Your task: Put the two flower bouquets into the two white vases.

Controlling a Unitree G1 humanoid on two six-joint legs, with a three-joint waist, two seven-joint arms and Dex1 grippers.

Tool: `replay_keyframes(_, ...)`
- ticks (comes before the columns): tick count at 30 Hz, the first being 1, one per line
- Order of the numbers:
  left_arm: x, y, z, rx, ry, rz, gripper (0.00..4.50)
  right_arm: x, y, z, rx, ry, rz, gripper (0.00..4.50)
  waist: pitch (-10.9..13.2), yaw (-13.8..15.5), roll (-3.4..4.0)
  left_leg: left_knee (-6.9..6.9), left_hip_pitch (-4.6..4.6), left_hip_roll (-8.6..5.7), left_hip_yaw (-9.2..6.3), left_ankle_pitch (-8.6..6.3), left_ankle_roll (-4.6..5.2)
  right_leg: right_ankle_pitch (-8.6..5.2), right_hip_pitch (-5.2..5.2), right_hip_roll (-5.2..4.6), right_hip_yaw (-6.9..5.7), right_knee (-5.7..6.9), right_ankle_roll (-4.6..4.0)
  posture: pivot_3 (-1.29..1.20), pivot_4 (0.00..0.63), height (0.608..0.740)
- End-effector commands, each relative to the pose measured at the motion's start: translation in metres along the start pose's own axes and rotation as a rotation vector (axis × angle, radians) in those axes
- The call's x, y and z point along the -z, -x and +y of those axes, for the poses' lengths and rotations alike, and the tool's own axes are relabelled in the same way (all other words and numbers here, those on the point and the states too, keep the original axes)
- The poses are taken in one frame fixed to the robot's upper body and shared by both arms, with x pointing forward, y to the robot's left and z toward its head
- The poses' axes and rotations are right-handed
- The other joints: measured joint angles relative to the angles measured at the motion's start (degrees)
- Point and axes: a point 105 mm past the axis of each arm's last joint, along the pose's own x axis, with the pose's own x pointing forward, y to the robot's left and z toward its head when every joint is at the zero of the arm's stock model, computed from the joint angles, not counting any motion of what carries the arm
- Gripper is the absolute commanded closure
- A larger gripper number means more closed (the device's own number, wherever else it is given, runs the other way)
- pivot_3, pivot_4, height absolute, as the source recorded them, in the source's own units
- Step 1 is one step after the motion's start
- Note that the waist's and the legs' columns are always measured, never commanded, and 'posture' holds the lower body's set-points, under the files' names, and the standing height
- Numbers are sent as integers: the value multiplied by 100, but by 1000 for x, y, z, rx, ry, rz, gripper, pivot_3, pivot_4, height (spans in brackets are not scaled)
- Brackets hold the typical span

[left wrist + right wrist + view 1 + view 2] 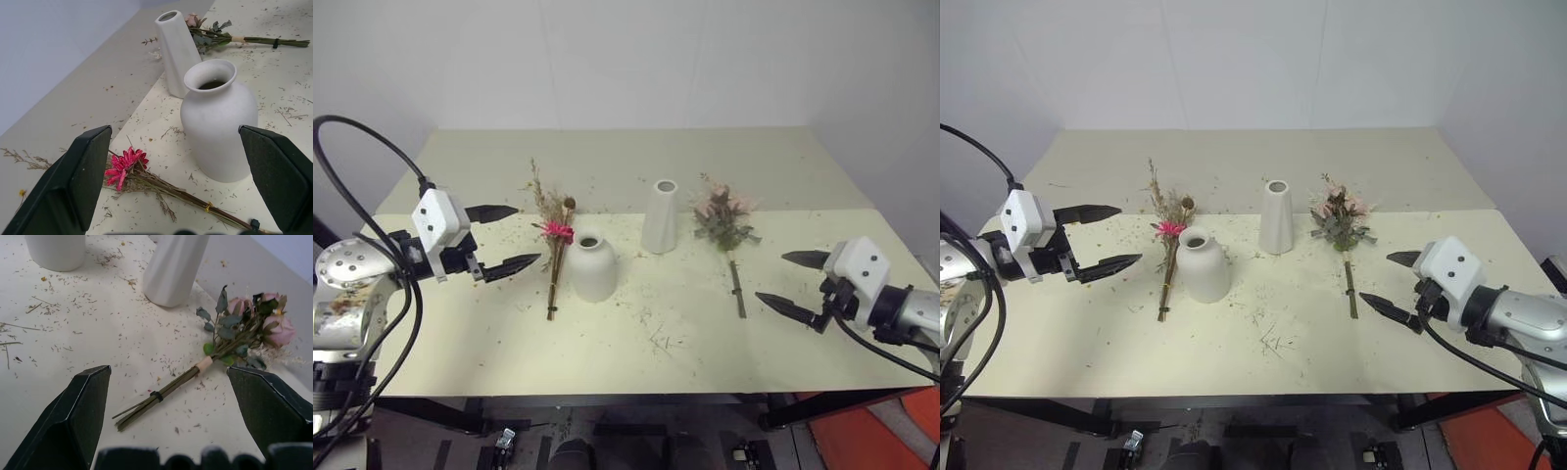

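Observation:
The dried bouquet (553, 240) of tan grasses with a magenta flower lies flat on the cream table, just left of the short squat white vase (592, 266). The tall cone-shaped white vase (660, 217) stands upright behind and to the right of it. Right of the tall vase lies the pale pink rose bouquet (724, 225), stems pointing toward the front edge. My left gripper (499, 238) hovers open to the left of the dried bouquet, empty. Near the rose stems, on their right, my right gripper (793, 282) is open and holds nothing. In the right wrist view the rose stems (161, 394) lie between the fingers' lines, farther out.
Small dried plant bits are scattered across the table (685, 343) around the vases. A second table section (607, 157) extends behind, up to the white wall. An orange floor patch (871, 431) shows at the front right below the table edge.

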Motion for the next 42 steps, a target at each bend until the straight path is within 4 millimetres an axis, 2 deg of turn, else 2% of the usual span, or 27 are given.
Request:
replay_keyframes(1, -13, 1, 7, -14, -45, -26, 0, -10, 8, -11, 72, 30, -6, 39, 0, 4, 0, 0, 0, 0, 0, 0, 0, 0, 0, 0, 0, 0, 0, 0, 150, 740)
replay_keyframes(7, -22, -1, 9, -4, -51, -68, 0, -19, 12, -14, 110, 33, -35, 39, 0, 2, 0, 0, -1, 0, 0, 0, 0, 0, -1, 1, -1, -2, 0, 0, 150, 740)
replay_keyframes(11, -58, -5, 9, 29, -57, -224, 0, -31, 9, -34, 275, -53, -49, 39, 1, 1, -1, 2, -2, 0, -1, 0, 0, 0, 0, 0, -1, 1, 0, 0, 150, 740)
replay_keyframes(14, -59, -15, 2, 99, -117, -167, 0, -38, -7, -34, 173, -174, 28, 39, -1, -44, 2, 4, 1, -3, 0, 1, -2, 2, -1, -1, 4, 7, -1, 0, 150, 740)
replay_keyframes(16, -63, -21, -2, 137, -120, -189, 0, -37, -18, -37, 158, -214, 69, 39, -4, -38, 7, -2, 5, -1, -2, 1, -1, 1, 1, 2, 2, 4, -2, 0, 150, 740)
replay_keyframes(21, -80, -48, -3, 179, -152, -268, 0, -15, -56, -63, 253, -419, 258, 39, -3, -21, 5, 6, -5, -3, -3, 1, -1, 3, -3, 3, 1, 2, -4, 0, 150, 740)
replay_keyframes(24, -91, -60, -4, 203, -152, -328, 0, -8, -74, -69, 246, -504, 315, 39, -3, 7, 5, 5, -15, -4, -5, 1, -1, 3, -10, 2, -3, -1, -5, 0, 150, 740)
replay_keyframes(29, -78, -66, -11, 244, -166, -280, 0, 2, -100, -68, 217, -549, 397, 39, -4, -45, 7, 0, -33, -4, -4, -3, 6, 3, -21, 1, -1, 1, -4, 0, 150, 740)
replay_keyframes(34, -72, -62, -16, 246, -149, -275, 0, 10, -111, -69, 203, -568, 450, 39, -3, -70, 8, 1, -40, -4, -5, -3, 7, 3, -27, 0, -2, 1, -4, 0, 150, 740)
replay_keyframes(38, -64, -63, -18, 241, -142, -251, 0, 8, -122, -68, 173, -582, 446, 39, -3, -77, 8, 2, -34, -4, -5, -2, 6, 4, -25, 0, -1, 2, -3, 0, 150, 740)
replay_keyframes(42, -60, -63, -19, 233, -148, -232, 0, 8, -133, -64, 139, -578, 455, 924, -4, -128, 9, 2, -29, -2, -6, -2, 6, 4, -24, 3, -1, 6, -3, 0, 150, 740)
